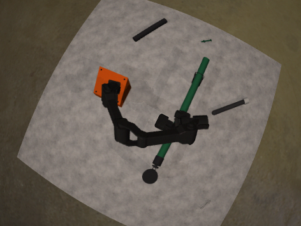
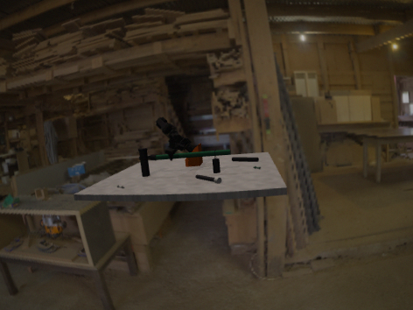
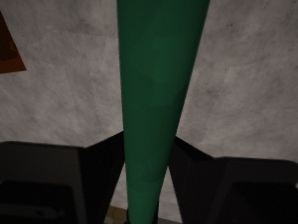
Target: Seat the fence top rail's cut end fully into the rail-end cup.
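Note:
The green rail (image 1: 191, 94) (image 2: 219, 153) (image 3: 155, 65) runs level above the table. My gripper (image 1: 182, 119) (image 2: 171, 156) (image 3: 147, 134) is shut on it, one finger on each side, between the two posts. The rail passes through the loop cap (image 1: 198, 78) on the short post (image 2: 216, 166). Its other end meets the mouth of the black end cup (image 1: 157, 160) (image 2: 152, 158); how deep it sits inside cannot be told. The cup hangs beside the big post (image 1: 150, 177) (image 2: 144, 165), up near its top, at the brace band (image 1: 155, 166).
My arm's orange base (image 1: 122, 96) (image 2: 191, 162) stands on the table. A dark bar (image 1: 150, 30) (image 2: 245, 159) lies at one side. A dark rod with a pale end (image 1: 229, 106) (image 2: 206, 178) lies beyond the rail. Small green hardware (image 1: 206, 41) (image 2: 256, 167) lies past the rail's free end.

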You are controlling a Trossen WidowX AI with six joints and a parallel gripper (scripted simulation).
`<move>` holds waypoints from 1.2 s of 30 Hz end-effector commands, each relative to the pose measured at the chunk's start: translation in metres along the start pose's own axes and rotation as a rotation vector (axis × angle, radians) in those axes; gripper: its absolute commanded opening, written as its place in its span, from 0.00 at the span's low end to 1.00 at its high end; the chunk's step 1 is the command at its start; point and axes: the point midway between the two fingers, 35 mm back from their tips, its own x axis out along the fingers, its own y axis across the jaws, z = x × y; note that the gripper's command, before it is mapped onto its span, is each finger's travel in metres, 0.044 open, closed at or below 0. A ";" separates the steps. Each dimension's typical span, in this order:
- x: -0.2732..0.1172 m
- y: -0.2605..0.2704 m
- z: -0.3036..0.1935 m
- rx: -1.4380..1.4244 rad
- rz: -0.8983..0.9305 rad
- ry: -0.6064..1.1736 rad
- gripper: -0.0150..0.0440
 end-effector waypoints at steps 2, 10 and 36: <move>-0.004 -0.001 -0.009 0.003 -0.014 0.007 0.25; -0.005 -0.001 -0.012 0.003 -0.014 0.007 0.25; -0.006 -0.002 -0.021 0.003 -0.014 0.007 0.25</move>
